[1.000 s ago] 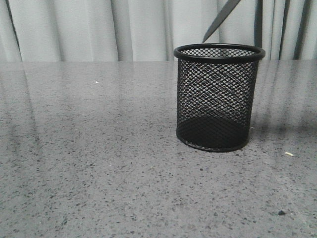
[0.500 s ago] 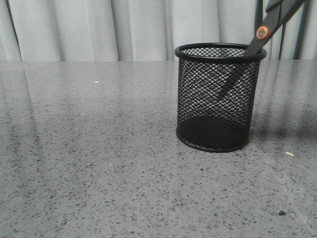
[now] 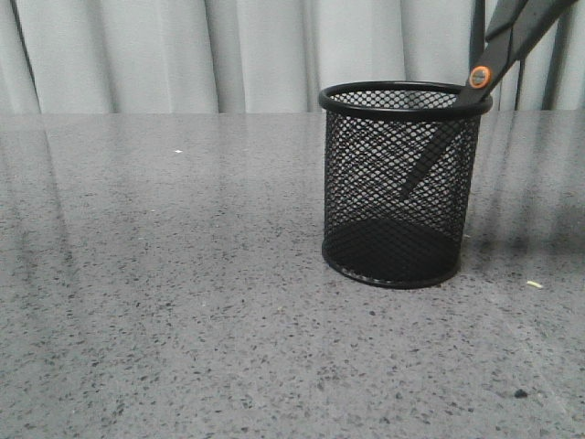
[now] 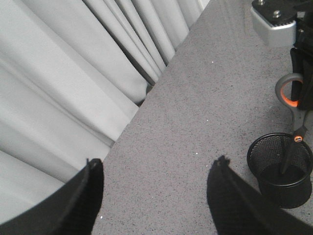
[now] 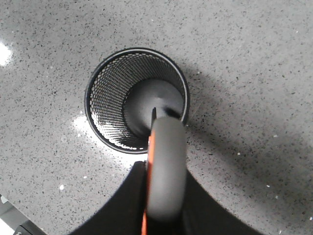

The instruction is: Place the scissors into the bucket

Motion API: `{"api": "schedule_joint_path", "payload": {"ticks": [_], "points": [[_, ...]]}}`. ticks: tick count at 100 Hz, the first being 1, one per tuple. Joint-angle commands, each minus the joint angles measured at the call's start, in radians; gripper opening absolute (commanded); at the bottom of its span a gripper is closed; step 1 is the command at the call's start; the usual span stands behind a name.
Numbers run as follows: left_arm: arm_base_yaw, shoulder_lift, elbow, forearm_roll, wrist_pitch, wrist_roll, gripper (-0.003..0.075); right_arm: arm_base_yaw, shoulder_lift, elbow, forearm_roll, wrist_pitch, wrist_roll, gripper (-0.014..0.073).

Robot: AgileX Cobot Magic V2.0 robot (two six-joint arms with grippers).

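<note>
While the scissors (image 3: pixel 475 96) hang with their blades inside the bucket (image 3: pixel 399 183), I read their long axis as tilted: the tip points down and toward the left edge of the table, and the handles rise up and toward the right edge. The orange pivot sits just at the bucket's rim on its right side, and I cannot tell whether the blades touch the rim. Seen through the mesh, the tip is partway down and apart from the solid base.

From the right wrist view, I see the scissors (image 5: pixel 165 161) end-on, the grey handle loop filling the space between the dark fingers (image 5: pixel 122 205), with the blade tip reaching down into the bucket (image 5: pixel 110 98). The right gripper is pinching the handles, positioned above and just to the right of the rim, aimed down at a clear tilt.

From the left wrist view, the left gripper (image 4: pixel 156 196) has its two fingers spread wide with nothing between them. That arm is raised well above the table (image 4: pixel 205 112) near the far edge by the curtain (image 4: pixel 73 73), well apart from the bucket (image 4: pixel 279 169). I see the scissors (image 4: pixel 293 122) there too, handle loop uppermost.

The bucket stands upright on the right half of the table (image 3: pixel 164 302).
</note>
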Motion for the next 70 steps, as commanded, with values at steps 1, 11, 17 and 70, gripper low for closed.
{"api": "schedule_joint_path", "payload": {"ticks": [1,11,17,70], "points": [[0.002,-0.017,-0.030,-0.030,-0.061,-0.012,0.0419,0.000,-0.015,-0.027,0.014,-0.001,-0.010,0.0158],[0.002,-0.017,-0.030,-0.030,-0.061,-0.012,0.0419,0.000,-0.015,-0.041,0.015,-0.024,-0.010,0.0268],[0.002,-0.017,-0.030,-0.030,-0.061,-0.012,0.0419,0.000,-0.015,-0.060,0.015,-0.034,-0.010,0.0303],[0.002,-0.035,-0.030,-0.020,-0.013,-0.012,0.0228,-0.002,-0.113,-0.269,0.001,-0.094,0.001,0.0092]]}}
